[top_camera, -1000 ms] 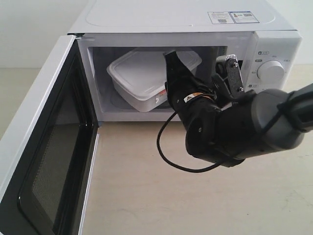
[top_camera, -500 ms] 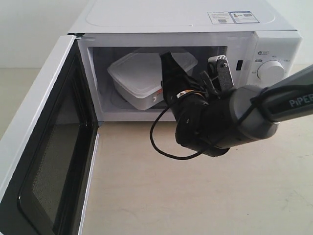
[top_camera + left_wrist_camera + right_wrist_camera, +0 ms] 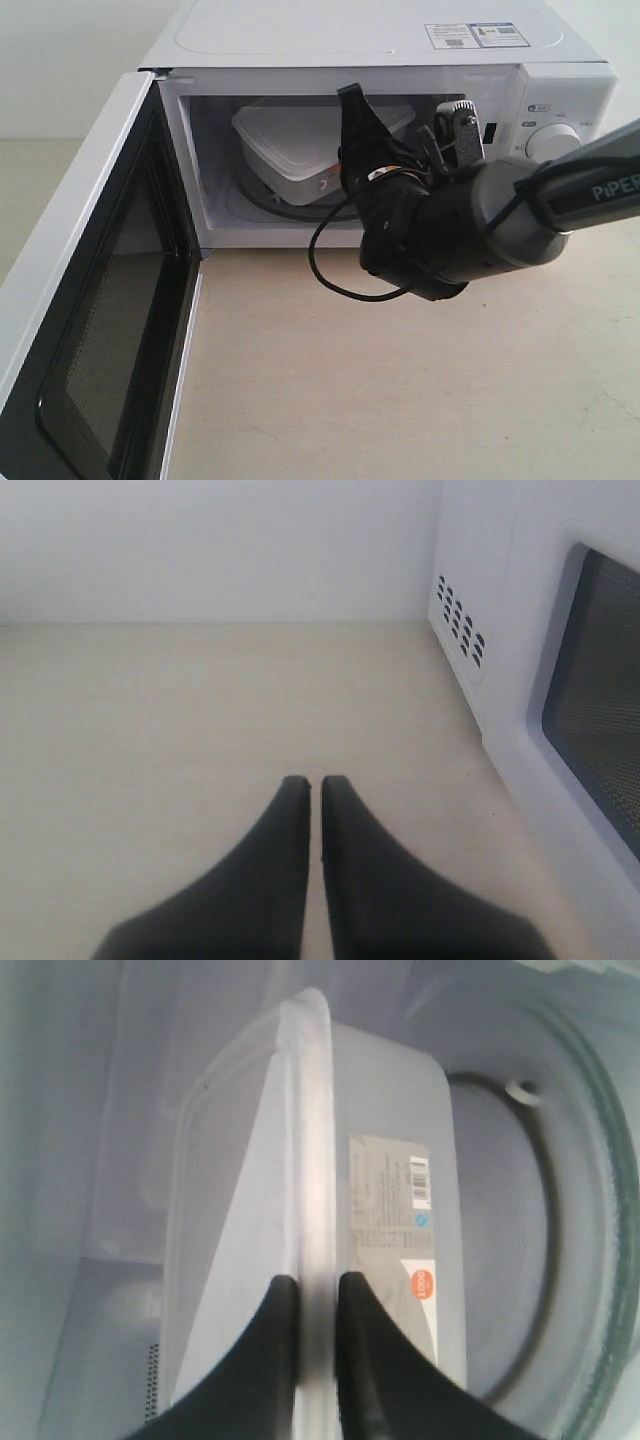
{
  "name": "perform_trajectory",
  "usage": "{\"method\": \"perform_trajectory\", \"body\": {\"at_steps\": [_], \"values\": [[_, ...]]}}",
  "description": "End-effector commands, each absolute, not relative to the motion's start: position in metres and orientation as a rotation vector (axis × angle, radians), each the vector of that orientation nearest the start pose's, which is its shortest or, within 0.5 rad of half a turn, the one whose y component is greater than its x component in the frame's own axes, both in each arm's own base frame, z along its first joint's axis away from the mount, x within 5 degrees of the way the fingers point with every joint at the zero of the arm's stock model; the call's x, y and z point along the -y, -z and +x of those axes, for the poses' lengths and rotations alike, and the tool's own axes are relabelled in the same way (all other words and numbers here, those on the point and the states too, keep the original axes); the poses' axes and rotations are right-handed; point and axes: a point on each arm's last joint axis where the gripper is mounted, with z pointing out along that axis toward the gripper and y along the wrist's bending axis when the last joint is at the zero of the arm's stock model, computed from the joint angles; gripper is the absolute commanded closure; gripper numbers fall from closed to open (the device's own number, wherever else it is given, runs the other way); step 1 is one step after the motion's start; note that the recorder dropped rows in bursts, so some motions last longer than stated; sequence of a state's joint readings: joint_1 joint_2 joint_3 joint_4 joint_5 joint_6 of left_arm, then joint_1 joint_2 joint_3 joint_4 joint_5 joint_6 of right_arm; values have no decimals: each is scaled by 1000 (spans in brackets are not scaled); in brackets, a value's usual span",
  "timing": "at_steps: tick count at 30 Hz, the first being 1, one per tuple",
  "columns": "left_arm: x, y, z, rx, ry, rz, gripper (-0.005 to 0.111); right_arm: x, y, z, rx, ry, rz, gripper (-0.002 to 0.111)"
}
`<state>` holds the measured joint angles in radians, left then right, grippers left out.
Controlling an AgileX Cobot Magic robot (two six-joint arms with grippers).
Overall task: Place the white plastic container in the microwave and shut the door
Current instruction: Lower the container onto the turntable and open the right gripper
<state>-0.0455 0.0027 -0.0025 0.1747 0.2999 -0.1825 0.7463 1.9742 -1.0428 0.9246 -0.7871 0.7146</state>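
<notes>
The white plastic container [image 3: 295,145] is inside the microwave [image 3: 400,50], over the glass turntable [image 3: 262,200]. My right gripper [image 3: 352,135] reaches into the cavity and is shut on the container's rim. In the right wrist view the gripper [image 3: 317,1282] pinches the lid rim of the container [image 3: 390,1160], whose side label shows beside the fingers. The door [image 3: 90,300] stands wide open at the left. In the left wrist view my left gripper [image 3: 315,782] is shut on nothing, over bare table beside the microwave's side wall [image 3: 480,610].
The two knobs sit on the microwave's right panel [image 3: 556,140]. A black cable [image 3: 335,280] loops below my right wrist over the beige table [image 3: 400,400]. The open door takes up the left front of the table.
My right gripper has carried the container deeper into the cavity and a little to the right, over the turntable. The door has not moved.
</notes>
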Motion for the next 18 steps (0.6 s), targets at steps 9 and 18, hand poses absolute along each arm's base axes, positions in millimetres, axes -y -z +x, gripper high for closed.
{"method": "perform_trajectory", "body": {"at_steps": [9, 18], "values": [[-2, -187, 55, -1774, 9, -25, 102, -237, -162, 335, -1616, -976, 1056, 108], [-2, -187, 55, -1774, 9, -25, 102, -240, -162, 334, -1640, -985, 1011, 71]]}}
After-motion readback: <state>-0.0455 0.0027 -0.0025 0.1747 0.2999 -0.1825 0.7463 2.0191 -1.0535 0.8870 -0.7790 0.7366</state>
